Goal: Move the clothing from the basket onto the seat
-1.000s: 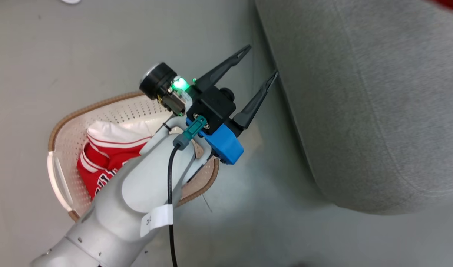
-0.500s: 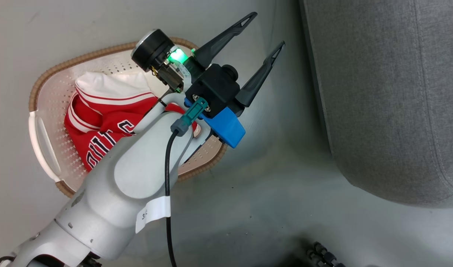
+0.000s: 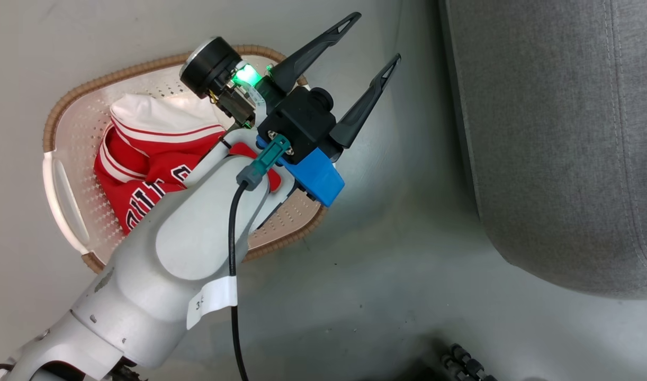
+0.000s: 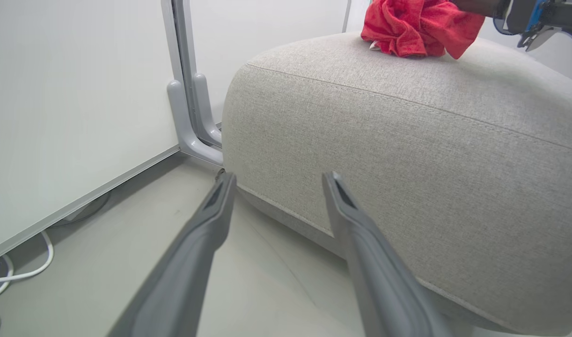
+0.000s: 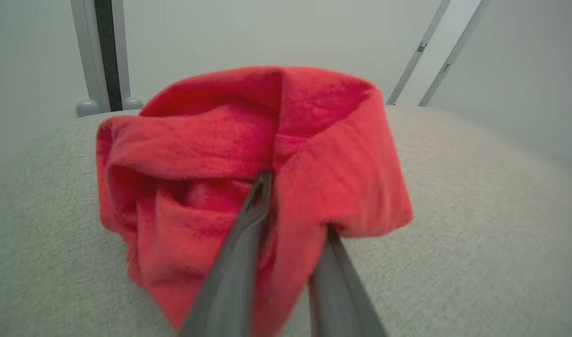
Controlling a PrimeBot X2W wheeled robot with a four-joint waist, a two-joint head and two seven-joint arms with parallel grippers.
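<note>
I have open floor (image 3: 408, 222) between the basket (image 3: 53, 132) and the seat (image 3: 556, 132). My left forearm (image 3: 196, 238) overhangs the basket's seat-side half, covering part of the jersey (image 3: 138, 159). A grey post (image 4: 187, 93) stands beside the seat's corner. The red garment (image 4: 417, 23), pinched in my right gripper (image 5: 297, 203), takes one patch on top.

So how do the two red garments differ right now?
The plain red garment sits bunched on the seat, pinched by the right pincer; the jersey lies in the basket, ungripped. The jersey shows white stripes and lettering; the plain one doesn't. Both are red.
</note>
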